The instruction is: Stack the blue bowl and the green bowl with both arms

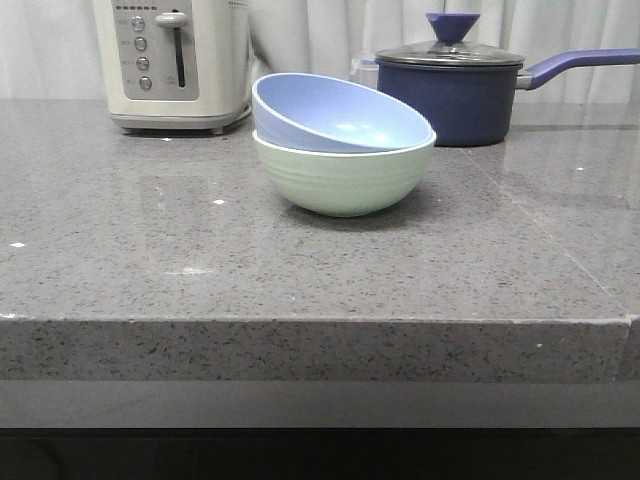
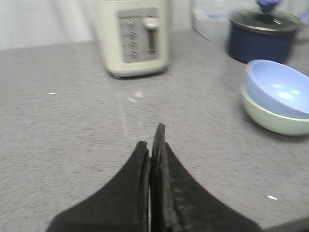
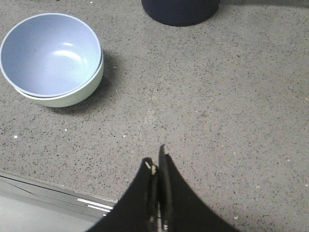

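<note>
One blue bowl (image 1: 335, 112) sits tilted in one green bowl (image 1: 343, 180); both grippers (image 2: 152, 140) (image 3: 158, 162) closed, empty.

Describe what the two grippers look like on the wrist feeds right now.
Left gripper: matte black fingers, broad at the base and tapering to points, with rough, worn inner edges. Right gripper: the same black tapered shape, with small pale specks along the seam. No cables or markings show.

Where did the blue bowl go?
In the front view the blue bowl sits tilted inside the green bowl, mid-counter, in front of the toaster and saucepan.
</note>
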Robot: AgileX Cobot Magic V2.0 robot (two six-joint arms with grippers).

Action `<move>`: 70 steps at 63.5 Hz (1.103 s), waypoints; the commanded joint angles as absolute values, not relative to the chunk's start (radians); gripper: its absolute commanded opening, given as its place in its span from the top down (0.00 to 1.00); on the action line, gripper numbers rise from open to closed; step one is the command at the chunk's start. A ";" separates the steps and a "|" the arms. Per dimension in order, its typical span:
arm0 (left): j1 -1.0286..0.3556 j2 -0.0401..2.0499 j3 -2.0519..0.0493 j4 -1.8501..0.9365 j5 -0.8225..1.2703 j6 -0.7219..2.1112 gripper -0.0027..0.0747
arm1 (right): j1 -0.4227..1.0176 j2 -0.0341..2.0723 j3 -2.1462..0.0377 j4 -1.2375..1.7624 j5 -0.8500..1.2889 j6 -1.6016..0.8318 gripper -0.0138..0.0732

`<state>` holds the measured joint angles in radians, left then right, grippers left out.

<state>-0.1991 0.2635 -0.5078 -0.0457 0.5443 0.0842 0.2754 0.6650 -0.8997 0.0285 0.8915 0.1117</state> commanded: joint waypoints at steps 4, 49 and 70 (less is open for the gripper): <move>-0.119 0.115 -0.344 -0.046 0.291 0.075 0.99 | 0.273 0.663 -0.922 0.029 0.818 0.114 0.90; -0.097 -0.024 0.010 -0.007 -0.005 -0.083 0.99 | 0.273 0.663 -0.922 0.029 0.818 0.114 0.90; -0.048 -0.024 0.010 -0.012 -0.007 -0.083 0.99 | 0.273 0.663 -0.922 0.029 0.818 0.114 0.90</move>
<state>-0.0570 -0.0049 0.0031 -0.0115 0.0811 -0.0711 0.2754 0.6650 -0.8962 0.0300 0.8894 0.1132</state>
